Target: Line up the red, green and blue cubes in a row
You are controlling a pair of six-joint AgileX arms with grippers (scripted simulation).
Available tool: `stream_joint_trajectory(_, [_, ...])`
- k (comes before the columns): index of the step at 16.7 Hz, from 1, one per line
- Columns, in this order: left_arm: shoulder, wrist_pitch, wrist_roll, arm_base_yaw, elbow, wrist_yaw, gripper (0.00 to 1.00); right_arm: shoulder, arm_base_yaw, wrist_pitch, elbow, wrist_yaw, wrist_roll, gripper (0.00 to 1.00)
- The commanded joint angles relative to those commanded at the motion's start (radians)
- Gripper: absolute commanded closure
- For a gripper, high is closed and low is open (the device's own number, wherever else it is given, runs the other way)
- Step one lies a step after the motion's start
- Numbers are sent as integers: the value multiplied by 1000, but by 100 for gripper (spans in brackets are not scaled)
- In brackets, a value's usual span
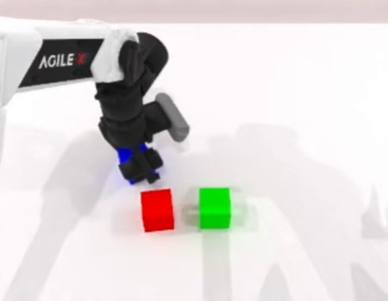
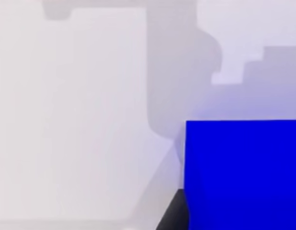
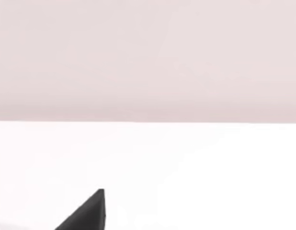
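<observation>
Three cubes are seen on or above the white table (image 1: 294, 94). From the top view, the left arm is reached in from the left side, and its claw (image 1: 140, 168) is pointed downward with the blue cube (image 1: 125, 154) clamped between its dark fingers; only slivers of blue are shown around the claw's body. Whether the blue cube is resting on the table or held just above it cannot be told. The red cube (image 1: 157, 210) is found just below and slightly to the right of the left claw in the top view, near it but apart from it. The green cube (image 1: 215, 207) is placed farther to the right of the claw, beside the red cube with a narrow gap between them, and the two are roughly level with each other. In the left wrist view, the blue cube (image 2: 244, 175) is shown close up, with a dark fingertip (image 2: 174, 213) at its edge. The right arm is not seen from the top; in the right wrist view only a dark tip of the right claw (image 3: 88, 213) is shown over bare table, and whether it is apart or together cannot be told.
</observation>
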Motion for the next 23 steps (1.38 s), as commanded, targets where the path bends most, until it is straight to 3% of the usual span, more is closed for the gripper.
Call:
stream_joint_trajectory(9, [-9,-8,-1,0,3,3,100,0,0,0,0,0,0,0])
stream_joint_trajectory(16, [-74,-228,-3,17,151,2,100,0,0,0,0,0,0,0])
stream_joint_trajectory(23, [-70,-251,0,0,177,2,100,0,0,0,0,0,0,0])
